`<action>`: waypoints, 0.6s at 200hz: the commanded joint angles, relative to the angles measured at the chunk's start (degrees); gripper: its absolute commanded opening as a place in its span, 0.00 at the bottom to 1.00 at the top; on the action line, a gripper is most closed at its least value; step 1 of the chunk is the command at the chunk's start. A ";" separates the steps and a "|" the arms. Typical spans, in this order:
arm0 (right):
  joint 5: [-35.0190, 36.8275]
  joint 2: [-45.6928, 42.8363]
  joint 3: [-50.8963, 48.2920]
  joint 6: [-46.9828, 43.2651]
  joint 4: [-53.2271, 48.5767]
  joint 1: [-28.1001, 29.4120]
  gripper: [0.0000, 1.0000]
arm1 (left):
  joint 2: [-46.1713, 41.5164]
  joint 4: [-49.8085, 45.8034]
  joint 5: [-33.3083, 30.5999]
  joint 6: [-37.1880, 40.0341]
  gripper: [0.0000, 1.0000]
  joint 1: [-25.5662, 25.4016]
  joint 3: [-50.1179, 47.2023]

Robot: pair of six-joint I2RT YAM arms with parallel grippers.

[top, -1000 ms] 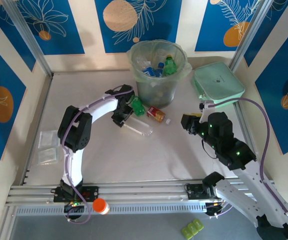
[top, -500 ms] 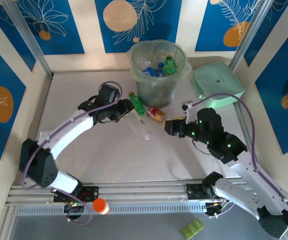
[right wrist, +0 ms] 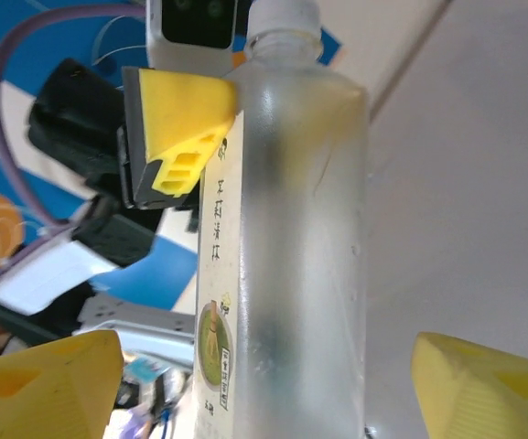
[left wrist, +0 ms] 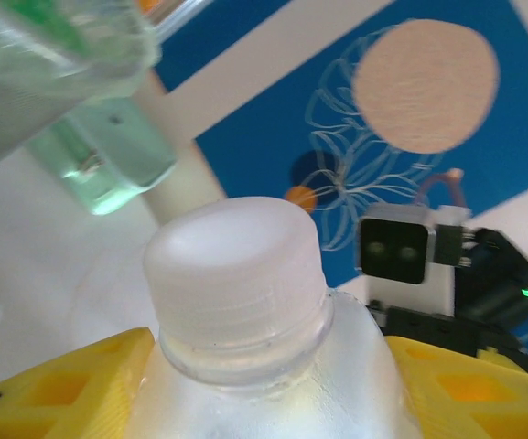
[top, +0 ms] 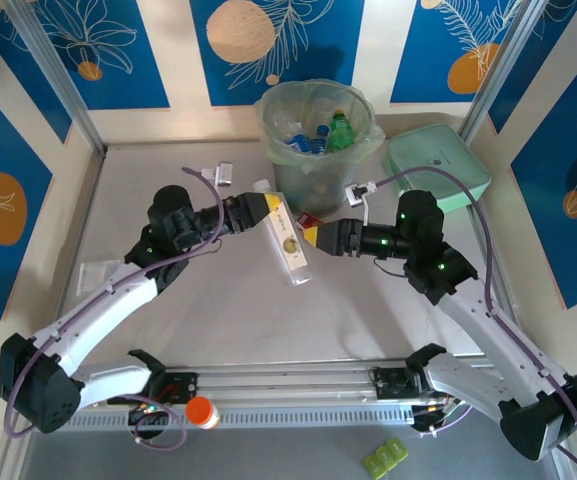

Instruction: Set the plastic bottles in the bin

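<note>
Your left tool (top: 261, 208) is clamped on a clear frosted plastic bottle (top: 288, 240) with a white cap and a yellow-and-white label. Its yellow pads (left wrist: 62, 384) sit one on each side of the shoulder just below the cap, so the long body sticks out free beyond the grip. That frosted bottle lies slantwise over the middle of the counter (top: 238, 310), cap end toward the far side. It is near the tall round translucent grey-green bin (top: 265, 110) with its thin clear liner; its base is well clear of the counter. Your right tool (top: 314, 236) stands wide, its yellow fingertips (right wrist: 44, 384) on either side of the bottle's body and apart from it, so I judge the left tool alone carries it. Blue-labelled and green bottles (top: 313, 138) already lie inside the bin, and a small red-labelled bottle (top: 306, 220) waits on the counter at its foot, partly behind the right tool. For room, the bin's rim is the edge to clear, so you will likely have to raise the bottle over it. The right tool crowds the bottle's side. The flat mint-green box (top: 438, 165) sits well apart on the right, and the thin clear bags (top: 96, 290) lie by the left edge, leaving the near counter open.
</note>
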 commanded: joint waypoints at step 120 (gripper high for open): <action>-8.68 3.06 -0.44 5.42 13.58 6.80 0.54 | 0.08 11.71 6.87 0.59 0.45 -3.54 2.22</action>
